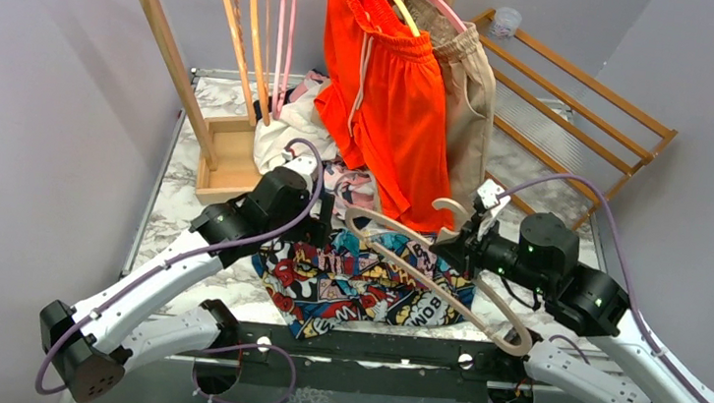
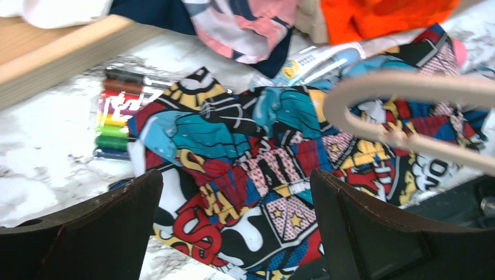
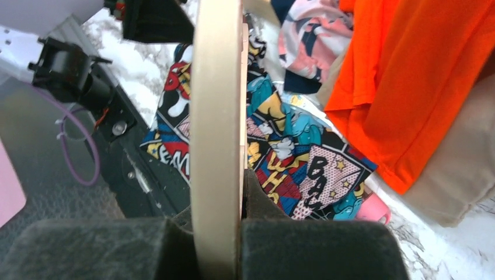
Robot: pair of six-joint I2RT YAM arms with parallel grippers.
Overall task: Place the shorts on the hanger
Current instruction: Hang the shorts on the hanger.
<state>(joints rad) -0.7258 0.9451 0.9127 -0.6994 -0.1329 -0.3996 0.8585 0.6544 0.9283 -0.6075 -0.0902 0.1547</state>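
Right gripper: jaws clamped on the hanger, gripping one of its thick arms close to the neck; the hanger is held off the table, slanting across and above the shorts, hook end towards the back.

Left gripper: jaws wide apart and holding nothing; it hangs well above the left part of the shorts, pointing down at the fabric.

The shorts lie crumpled on the marble top at the near edge, between the two arms and beneath the hanger; no part of them is on the hanger yet. Which edge is the waistband cannot be told from these views. A row of marker pens lies just beside the shorts' left edge; a pair of orange shorts hangs from the rail behind.

Assessment: the step in hand appears to be the left gripper's pick-up of the shorts. Recommended: come down on one raised fold near an outer edge, not the bunched middle; pinch one layer only, clear of the pens; the right arm should hold the hanger steady so that its free end is open for threading.
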